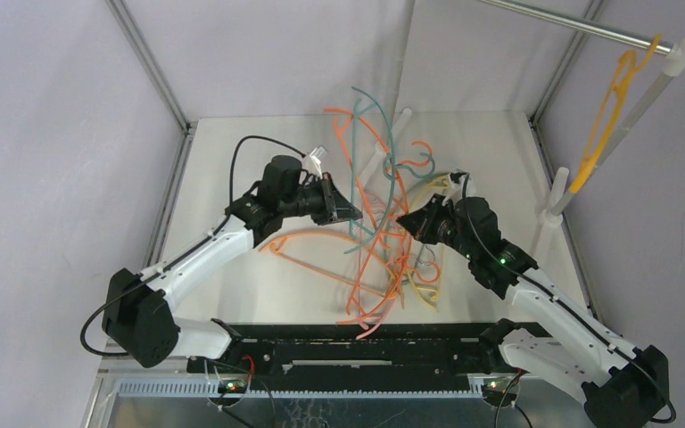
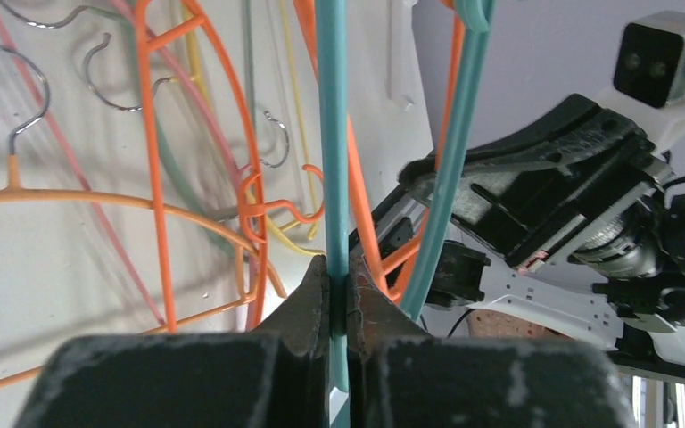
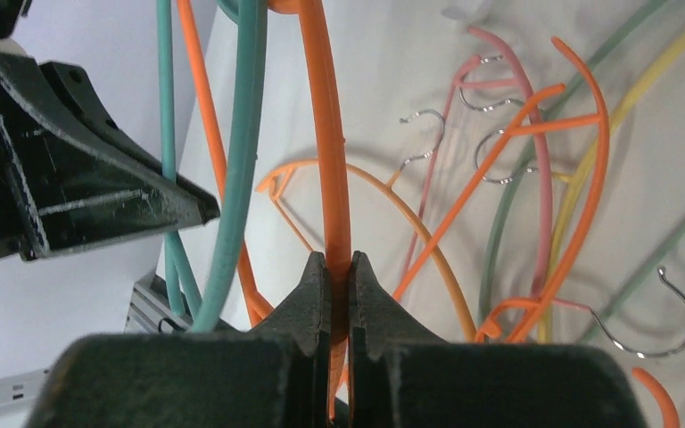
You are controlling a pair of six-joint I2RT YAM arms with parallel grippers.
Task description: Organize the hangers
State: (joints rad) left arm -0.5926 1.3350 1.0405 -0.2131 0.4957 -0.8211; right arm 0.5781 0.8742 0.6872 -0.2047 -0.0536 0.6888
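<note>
A tangle of orange, teal, yellow, pale green and pink hangers (image 1: 383, 241) lies in the middle of the table, some strands lifted up. My left gripper (image 1: 357, 212) is shut on a teal hanger (image 2: 332, 134), which runs upright between its jaws (image 2: 339, 285). My right gripper (image 1: 403, 223) faces it from the right and is shut on an orange hanger (image 3: 330, 160) at its fingertips (image 3: 339, 267). The two grippers are close together above the pile. A yellow-orange hanger (image 1: 608, 116) hangs on the rail at the top right.
A steel rail (image 1: 571, 22) on a white pole (image 1: 647, 98) crosses the top right corner, with short white posts (image 1: 557, 192) at the table's right edge. Grey walls enclose the table. The right arm (image 2: 571, 196) fills the right of the left wrist view.
</note>
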